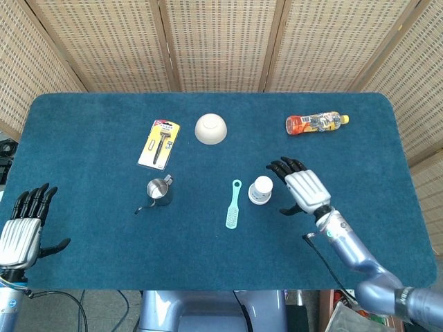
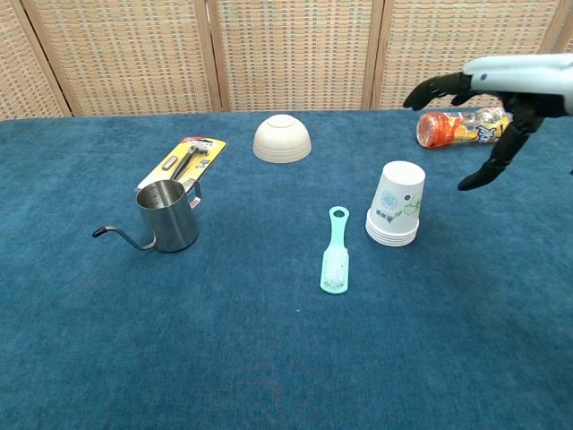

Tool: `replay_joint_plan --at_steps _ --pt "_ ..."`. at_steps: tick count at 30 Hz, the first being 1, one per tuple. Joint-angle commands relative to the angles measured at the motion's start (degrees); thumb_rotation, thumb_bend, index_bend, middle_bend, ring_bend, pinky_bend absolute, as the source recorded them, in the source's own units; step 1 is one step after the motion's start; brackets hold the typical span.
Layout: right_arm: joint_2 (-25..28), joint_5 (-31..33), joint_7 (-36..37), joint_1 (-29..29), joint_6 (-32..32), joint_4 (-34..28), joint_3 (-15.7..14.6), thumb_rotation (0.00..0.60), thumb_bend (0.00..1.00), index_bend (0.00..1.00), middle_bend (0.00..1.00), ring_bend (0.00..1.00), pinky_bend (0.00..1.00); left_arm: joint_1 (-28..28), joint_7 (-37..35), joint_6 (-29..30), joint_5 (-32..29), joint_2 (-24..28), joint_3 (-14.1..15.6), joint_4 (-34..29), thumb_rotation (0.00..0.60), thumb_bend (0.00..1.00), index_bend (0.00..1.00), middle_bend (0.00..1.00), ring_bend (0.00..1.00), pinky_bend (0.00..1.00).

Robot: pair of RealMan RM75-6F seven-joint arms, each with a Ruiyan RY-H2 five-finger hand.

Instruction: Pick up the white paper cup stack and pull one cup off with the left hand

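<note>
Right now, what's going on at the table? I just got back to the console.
The right hand is open beside the white paper cup stack, apart from it and holding nothing. The stack stands upside down on the blue table, untouched. The left hand waits open at the near left edge. Also on the table: a teal brush, a steel kettle, a bowl, a packaged razor and a bottle lying on its side.
</note>
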Motion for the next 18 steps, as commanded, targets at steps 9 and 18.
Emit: replay_joint_plan --at_steps 9,18 --pt "-12.3 18.1 -12.0 10.2 -2.8 11.5 -1.4 0.600 0.06 0.20 0.26 0.12 0.23 -0.4 -1.0 -1.0 -2.3 0.6 -0.6 -0.2 0.600 0.13 0.00 0.00 0.00 0.00" --pt "-16.2 21.3 -13.2 12.0 -1.9 17.7 -2.6 0.600 0.14 0.41 0.42 0.30 0.50 -0.9 -1.4 -2.1 -3.9 1.1 -1.0 -0.3 0.600 0.13 0.00 0.00 0.00 0.00"
